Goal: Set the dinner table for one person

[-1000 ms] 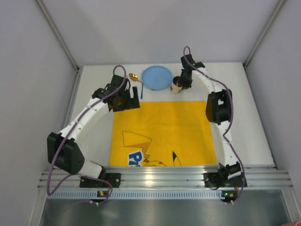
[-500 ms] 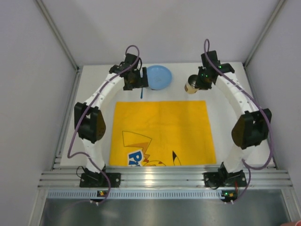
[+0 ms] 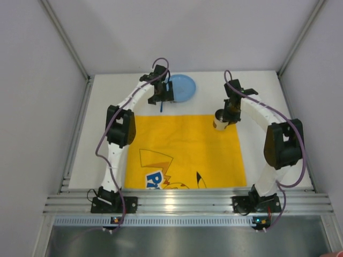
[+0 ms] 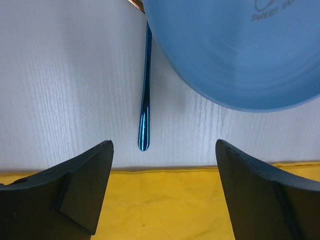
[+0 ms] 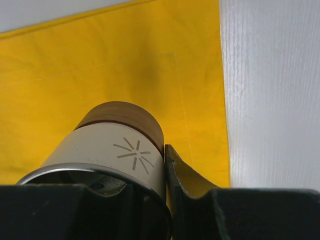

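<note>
The white dinner table (image 3: 102,134) carries a yellow placemat (image 3: 182,152). A blue plate (image 3: 181,87) lies at the table's back, with a spoon's blue handle (image 4: 144,100) beside its left rim. My left gripper (image 3: 163,96) hovers open at the placemat's far edge (image 4: 165,200), both fingers (image 4: 70,185) apart, facing the plate (image 4: 240,50) and holding nothing. My right gripper (image 3: 225,113) is shut on the rim of a beige cup with a brown base (image 3: 220,121). The cup (image 5: 115,145) hangs over the placemat's far right corner, one finger (image 5: 185,175) pressed against its outer wall.
Silver rails (image 3: 187,201) run along the near edge by both arm bases. White walls close in the table on three sides. Bare white tabletop (image 5: 270,90) lies right of the placemat.
The right arm carried the cup from beside the plate, out right, then over the placemat's far right corner. The left arm reached farther back and right, up to the plate's left rim.
</note>
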`<action>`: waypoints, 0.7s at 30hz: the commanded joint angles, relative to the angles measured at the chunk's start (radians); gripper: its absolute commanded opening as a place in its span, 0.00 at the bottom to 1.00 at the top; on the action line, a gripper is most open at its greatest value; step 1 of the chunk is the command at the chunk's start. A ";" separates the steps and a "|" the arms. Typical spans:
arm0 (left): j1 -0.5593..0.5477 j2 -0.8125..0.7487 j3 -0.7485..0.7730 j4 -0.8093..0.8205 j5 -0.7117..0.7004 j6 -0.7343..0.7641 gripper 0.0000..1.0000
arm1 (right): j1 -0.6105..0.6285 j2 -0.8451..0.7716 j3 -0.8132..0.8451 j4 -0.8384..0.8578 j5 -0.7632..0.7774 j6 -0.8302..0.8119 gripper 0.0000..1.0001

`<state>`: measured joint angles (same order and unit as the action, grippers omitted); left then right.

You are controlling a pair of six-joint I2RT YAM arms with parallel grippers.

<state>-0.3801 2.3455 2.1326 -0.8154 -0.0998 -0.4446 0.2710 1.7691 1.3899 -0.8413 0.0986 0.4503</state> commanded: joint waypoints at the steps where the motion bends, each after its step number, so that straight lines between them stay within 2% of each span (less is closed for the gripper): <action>1: 0.007 0.020 0.064 0.016 -0.038 0.021 0.88 | 0.004 0.018 0.043 0.068 0.058 -0.022 0.03; 3: 0.009 0.041 0.069 0.019 -0.046 0.026 0.88 | 0.004 0.029 0.031 0.085 0.061 -0.030 0.26; 5: 0.012 0.064 0.073 0.019 -0.069 0.026 0.87 | 0.005 0.049 0.015 0.099 0.070 -0.033 0.42; 6: 0.012 0.072 0.081 0.019 -0.074 0.029 0.87 | 0.005 0.055 0.000 0.103 0.082 -0.033 0.53; 8: 0.014 0.093 0.099 0.019 -0.093 0.029 0.87 | 0.005 0.066 -0.015 0.110 0.085 -0.041 0.63; 12: 0.018 0.118 0.113 0.070 -0.092 0.024 0.86 | 0.004 0.040 -0.017 0.104 0.079 -0.055 0.68; 21: 0.032 0.153 0.101 0.209 -0.074 0.027 0.85 | 0.002 -0.197 0.113 -0.097 0.076 -0.061 0.70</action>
<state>-0.3614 2.4809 2.2024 -0.7059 -0.1757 -0.4313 0.2718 1.7153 1.4143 -0.8623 0.1608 0.4015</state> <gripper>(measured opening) 0.855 0.695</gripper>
